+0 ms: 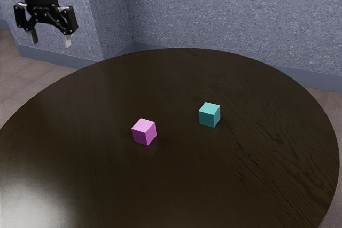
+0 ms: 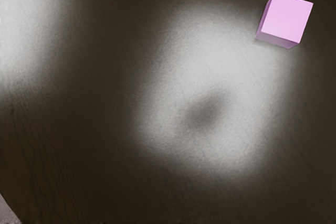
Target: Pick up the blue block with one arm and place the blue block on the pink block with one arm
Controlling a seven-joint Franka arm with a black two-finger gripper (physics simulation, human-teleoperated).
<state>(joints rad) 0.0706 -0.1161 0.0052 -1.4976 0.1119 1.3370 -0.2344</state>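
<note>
Your gripper hangs wide open, empty; centre it over the blue block, which seems slightly turned, then descend.

Glossy dark wood-grain table

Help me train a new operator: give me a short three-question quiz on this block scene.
1. True or false: the gripper is shut on the blue block.
2. In the exterior view, the pink block is: A) stacked on the blue block; B) apart from it, toward the exterior view's left; C) touching it, toward the exterior view's right.
3. What do both blocks rest on?
Key: 1 false, it is open and empty, high above the table; 2 B; 3 the table.
</note>
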